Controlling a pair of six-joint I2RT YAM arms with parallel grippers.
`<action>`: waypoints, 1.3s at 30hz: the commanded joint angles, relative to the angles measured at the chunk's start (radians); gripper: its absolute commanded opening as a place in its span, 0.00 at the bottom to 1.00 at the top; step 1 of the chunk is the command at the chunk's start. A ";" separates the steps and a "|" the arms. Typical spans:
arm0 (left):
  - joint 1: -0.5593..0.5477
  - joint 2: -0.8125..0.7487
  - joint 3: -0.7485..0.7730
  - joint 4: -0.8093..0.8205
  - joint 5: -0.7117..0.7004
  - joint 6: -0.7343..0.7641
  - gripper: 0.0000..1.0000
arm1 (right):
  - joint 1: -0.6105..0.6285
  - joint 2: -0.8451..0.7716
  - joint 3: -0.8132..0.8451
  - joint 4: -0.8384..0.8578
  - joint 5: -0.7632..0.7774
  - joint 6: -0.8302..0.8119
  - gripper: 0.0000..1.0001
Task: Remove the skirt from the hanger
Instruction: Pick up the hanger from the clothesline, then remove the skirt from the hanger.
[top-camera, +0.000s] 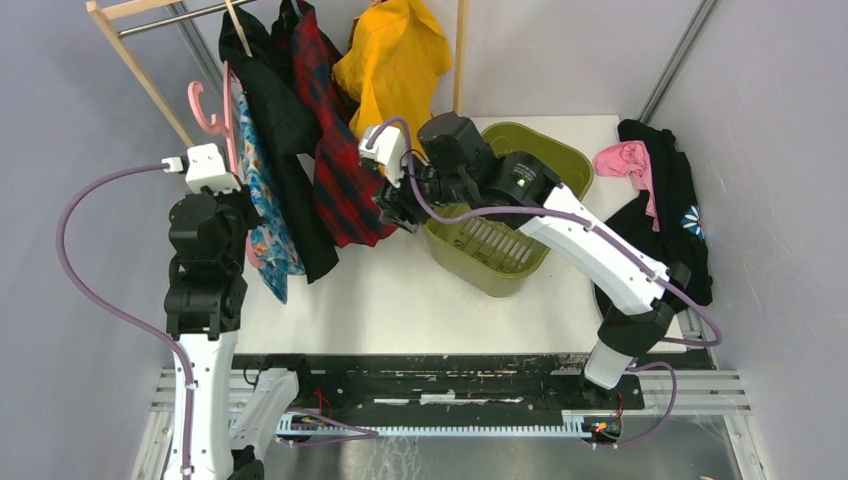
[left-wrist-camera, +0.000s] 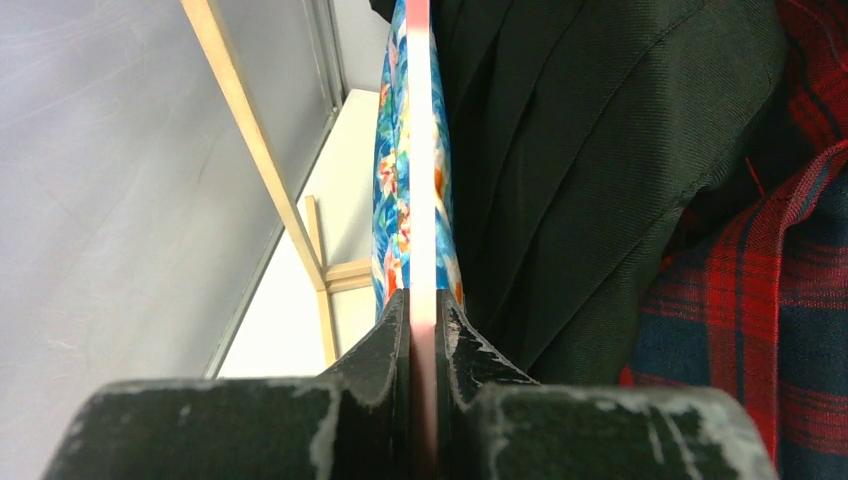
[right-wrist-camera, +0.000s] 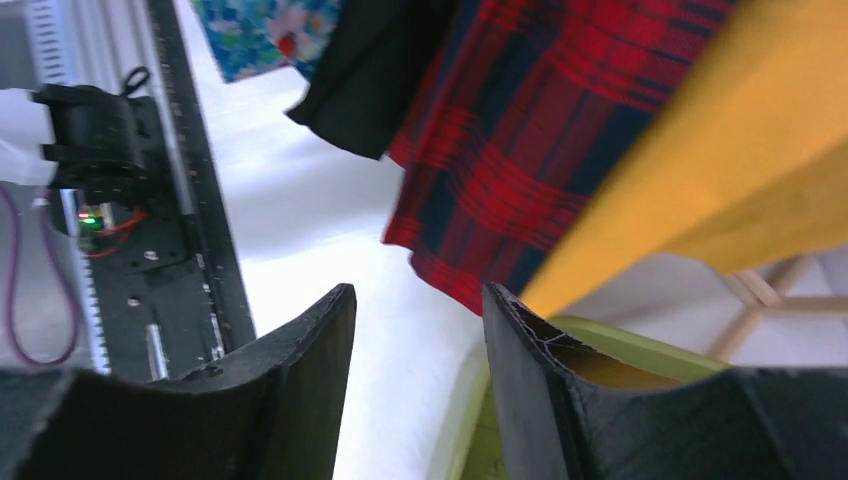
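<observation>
Pink flat hanger (left-wrist-camera: 421, 150), clamped in the left gripper (left-wrist-camera: 424, 330), touches smooth floral fabric (left-wrist-camera: 388, 150), perhaps the skirt. Right gripper (right-wrist-camera: 420, 330) gapes empty, away from the hanger.

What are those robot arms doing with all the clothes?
The left gripper is clamped on a pink hanger that carries a blue flowery skirt. The right gripper is open and empty, close to the red plaid garment and the green basket. The skirt is not off the hanger yet.

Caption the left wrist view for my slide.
Black fingers clamp the pink plastic hanger beside the blue floral skirt and black garment.
</observation>
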 joint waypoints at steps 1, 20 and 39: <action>-0.008 -0.008 0.067 0.073 0.026 -0.042 0.03 | 0.038 0.073 0.022 0.091 -0.170 0.061 0.57; -0.032 -0.023 0.088 0.030 0.102 -0.145 0.03 | 0.174 0.297 0.141 0.259 -0.210 0.135 0.62; -0.032 -0.064 0.104 -0.035 0.192 -0.217 0.03 | 0.184 0.409 0.124 0.404 -0.228 0.267 0.57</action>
